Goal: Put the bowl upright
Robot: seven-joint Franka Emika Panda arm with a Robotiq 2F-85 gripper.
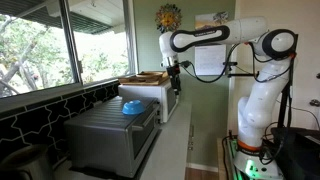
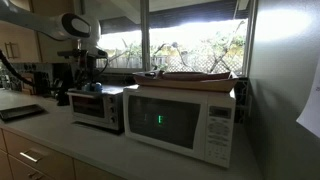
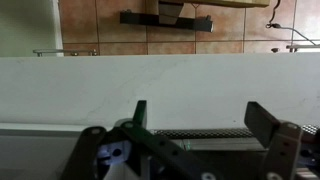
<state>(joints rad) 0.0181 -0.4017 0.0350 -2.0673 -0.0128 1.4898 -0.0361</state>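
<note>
In an exterior view, a large glass window (image 1: pixel 50 45) fills the left side. Just right of it, a boxy grey metal appliance (image 1: pixel 108 138) stands on the counter. The small bright blue round bowl (image 1: pixel 132 107) sits on the appliance's top near the right edge, and it seems to lie rim down with its rounded side up. Behind the appliance is a white microwave-like box (image 1: pixel 165 98) with a flat brown wooden tray (image 1: pixel 145 77) on its roof. Further right, the gripper (image 1: pixel 174 88) hangs fingers down, clear of the bowl. The white robot arm (image 1: pixel 262 90) rises from its base at the far right, bends at a high elbow and stretches its forearm level to the left, with the wrist turned downward. From the opposite exterior view, the arm comes in at the upper left. There the gripper (image 2: pixel 86 68) hangs above the appliance (image 2: pixel 97 108), the bowl (image 2: pixel 93 88) shows as a small blue spot on the roof below it, and the microwave (image 2: pixel 180 122) stands to the right. In the wrist view, the gripper (image 3: pixel 196 106) has its two dark fingers (image 3: pixel 140 115) spread wide apart with nothing between them, over a pale flat surface (image 3: pixel 150 85) beside a brown tiled floor (image 3: pixel 100 25).
</note>
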